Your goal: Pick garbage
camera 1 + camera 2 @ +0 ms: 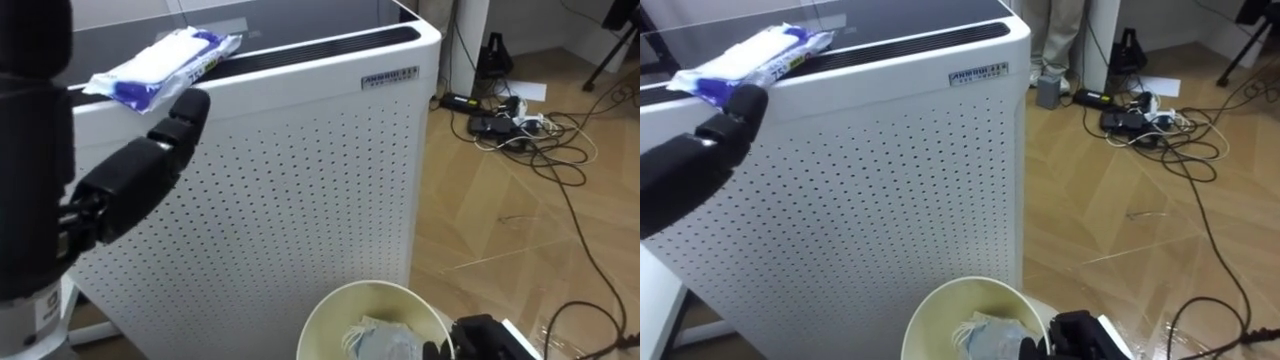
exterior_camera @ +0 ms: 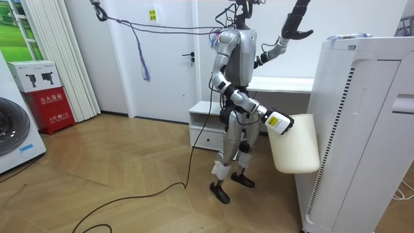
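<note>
A white and blue plastic packet (image 1: 165,62) lies on top of a tall white perforated appliance (image 1: 300,200), near its left corner. My left hand (image 1: 180,118) is raised, its dark fingers open and not touching the packet. In the room view that hand (image 2: 294,24) is raised beside the appliance's top (image 2: 362,40). My right hand (image 1: 478,338) grips the rim of a cream waste bin (image 1: 330,318), held low against the appliance's front. A crumpled pale wrapper (image 1: 378,338) lies inside the bin. The packet (image 1: 752,58) shows in the right eye view too.
Cables and a power strip (image 1: 508,124) sprawl over the wooden floor to the right of the appliance. I stand facing the appliance, with a white desk (image 2: 278,84) behind me. A red box (image 2: 48,103) and a washing machine (image 2: 13,133) are at the room view's left.
</note>
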Motion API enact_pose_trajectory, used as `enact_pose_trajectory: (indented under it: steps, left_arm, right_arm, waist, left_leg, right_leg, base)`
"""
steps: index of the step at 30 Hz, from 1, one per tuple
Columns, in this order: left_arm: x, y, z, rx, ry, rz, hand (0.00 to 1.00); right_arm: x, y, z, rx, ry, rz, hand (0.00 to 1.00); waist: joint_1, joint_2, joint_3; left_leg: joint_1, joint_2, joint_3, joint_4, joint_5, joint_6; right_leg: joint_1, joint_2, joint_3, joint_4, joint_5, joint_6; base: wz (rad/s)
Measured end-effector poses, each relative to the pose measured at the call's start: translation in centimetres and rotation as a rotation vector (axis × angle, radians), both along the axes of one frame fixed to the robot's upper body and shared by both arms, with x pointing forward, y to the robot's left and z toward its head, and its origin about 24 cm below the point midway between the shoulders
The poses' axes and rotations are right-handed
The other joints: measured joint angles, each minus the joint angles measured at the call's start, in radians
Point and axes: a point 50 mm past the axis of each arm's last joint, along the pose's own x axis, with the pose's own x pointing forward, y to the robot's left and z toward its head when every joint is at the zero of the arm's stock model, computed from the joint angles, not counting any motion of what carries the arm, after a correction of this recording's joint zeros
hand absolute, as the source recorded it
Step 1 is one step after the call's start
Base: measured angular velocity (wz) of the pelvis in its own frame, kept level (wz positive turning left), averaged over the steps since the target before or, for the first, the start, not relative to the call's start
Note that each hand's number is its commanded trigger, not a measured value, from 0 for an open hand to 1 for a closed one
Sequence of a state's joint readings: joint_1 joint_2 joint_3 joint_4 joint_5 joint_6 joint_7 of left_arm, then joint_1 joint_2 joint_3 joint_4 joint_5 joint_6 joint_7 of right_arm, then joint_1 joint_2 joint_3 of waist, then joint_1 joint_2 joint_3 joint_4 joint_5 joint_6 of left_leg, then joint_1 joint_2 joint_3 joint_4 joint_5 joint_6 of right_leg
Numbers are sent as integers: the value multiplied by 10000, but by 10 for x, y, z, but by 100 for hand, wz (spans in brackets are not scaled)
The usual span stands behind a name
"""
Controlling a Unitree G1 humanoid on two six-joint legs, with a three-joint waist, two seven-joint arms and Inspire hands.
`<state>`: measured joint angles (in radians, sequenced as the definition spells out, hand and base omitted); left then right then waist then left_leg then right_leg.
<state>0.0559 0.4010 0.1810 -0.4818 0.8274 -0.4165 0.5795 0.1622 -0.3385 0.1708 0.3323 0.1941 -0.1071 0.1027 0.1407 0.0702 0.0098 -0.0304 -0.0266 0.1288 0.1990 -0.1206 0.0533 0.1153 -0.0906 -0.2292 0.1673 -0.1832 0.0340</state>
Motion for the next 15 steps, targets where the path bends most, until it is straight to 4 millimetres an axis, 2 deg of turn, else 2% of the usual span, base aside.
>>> enact_pose_trajectory:
  steps: [6, 15]
  left_arm:
    - [9, 10, -18, 645, 1776, 605, 0]
    - [14, 17, -26, 1063, 2795, 1082, 0]
  right_arm:
    - [0, -3, 1, -89, 58, 266, 100]
    - [0, -6, 2, -92, 67, 371, 100]
  waist:
    - [-150, 141, -2]
    - [-305, 253, -1]
  left_leg:
    - [-26, -14, -65, 34, 3, 5]
    - [-108, -19, -57, -6, 4, 9]
  right_leg:
    - [21, -19, -78, 7, 1, 2]
    - [-54, -26, -107, -13, 1, 4]
  base:
    - [3]
    - [0]
